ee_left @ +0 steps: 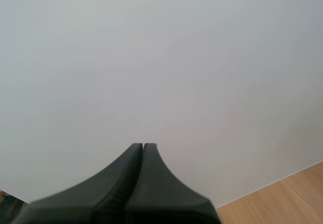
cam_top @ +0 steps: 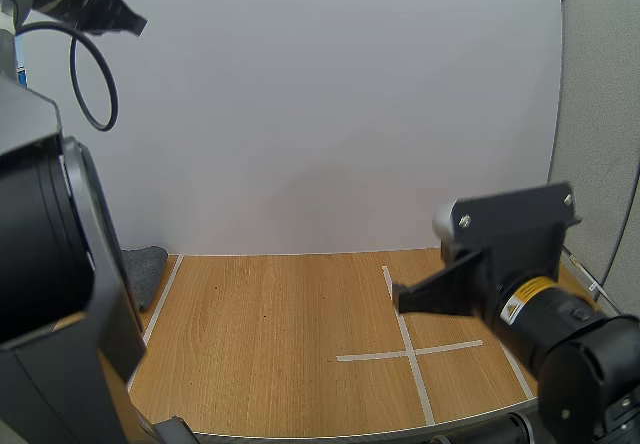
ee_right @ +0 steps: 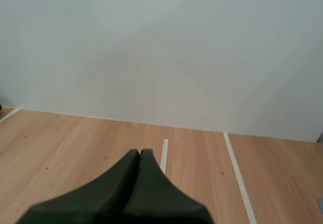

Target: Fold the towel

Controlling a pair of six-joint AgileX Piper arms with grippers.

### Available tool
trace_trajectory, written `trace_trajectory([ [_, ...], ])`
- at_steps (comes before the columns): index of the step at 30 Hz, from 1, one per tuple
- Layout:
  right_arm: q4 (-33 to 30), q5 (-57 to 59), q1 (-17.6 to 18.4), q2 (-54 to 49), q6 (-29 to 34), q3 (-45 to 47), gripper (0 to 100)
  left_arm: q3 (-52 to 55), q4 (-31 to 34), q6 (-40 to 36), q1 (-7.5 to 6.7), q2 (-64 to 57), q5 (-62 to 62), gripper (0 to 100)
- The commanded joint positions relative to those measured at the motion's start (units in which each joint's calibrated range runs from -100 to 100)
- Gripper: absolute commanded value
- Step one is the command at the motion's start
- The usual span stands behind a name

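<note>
At the far left edge of the table (cam_top: 270,334), beside the left arm: grey towel (cam_top: 148,267), bunched. Left gripper (ee_left: 143,146) raised high, fingers pressed together, empty. Right gripper (ee_right: 140,152) above tape lines (cam_top: 410,352), likewise closed on nothing.

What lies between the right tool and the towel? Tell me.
High view: only bare table and a tape line beside the towel separate it from the right tool.

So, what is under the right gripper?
Under the right gripper lies bare wooden table with white tape lines. The patch straight below the gripper itself is covered and cannot be seen.
</note>
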Motion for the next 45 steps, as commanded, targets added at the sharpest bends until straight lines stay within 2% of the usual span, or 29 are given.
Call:
trace_trajectory([
  [1,-0.2,-1.75,0.13,-0.39,0.0,0.57,0,0.3,-2.75,-1.2,-0.26,-2.32,0.0,0],
  [5,-0.2,-1.75,0.13,-0.39,0.0,0.57,0,0.3,-6.73,-2.64,-0.26,-4.32,0.0,0],
  [11,-0.2,-1.75,0.13,-0.39,0.0,0.57,0,2.72,-5.53,-4.95,-0.36,-6.06,0.0,0],
  [13,-0.2,-1.75,0.13,-0.39,0.0,0.57,0,7.64,-5.65,-4.66,-1.47,-8.4,0.0,0],
  [14,-0.2,-1.75,0.13,-0.39,0.0,0.57,0,10.43,-4.79,-4.66,-2.56,-9.5,-0.16,0],
  [17,-0.2,-1.75,0.13,-0.39,0.0,0.57,0,18.65,-1.88,-4.66,-6.52,-12.68,-10.65,0],
  [19,-0.2,-1.75,0.13,-0.39,0.0,0.57,0,24.54,0.98,-5.08,-9.7,-15.22,-16.73,0],
  [24,-0.2,-1.75,0.13,-0.39,0.0,0.57,0,37.45,11.16,-11.15,-16.92,-22.55,-27.52,0],
  [27,-0.2,-1.75,0.13,-0.39,0.0,0.57,0,44.81,19.26,-17.85,-20.06,-29.2,-33.58,0],
  [29,-0.2,-1.75,0.13,-0.39,0.0,0.57,0,49.53,23.79,-23.09,-21.59,-34.55,-36.94,0],
  [32,-0.2,-1.75,0.13,-0.39,0.0,0.57,0,55.31,27.84,-29.12,-22.83,-42.6,-38.38,0],
  [39,-0.2,-1.75,0.13,-0.39,0.0,0.57,0,64.3,31.21,-34.93,-23.0,-58.89,-36.28,0],
  [41,-0.2,-1.75,0.13,-0.39,0.0,0.57,0,65.29,35.61,-39.31,-23.0,-62.84,-33.47,0],
  [45,-0.2,-1.75,0.13,-0.39,0.0,0.57,0,65.45,47.01,-54.51,-23.0,-69.74,-31.26,0],
])
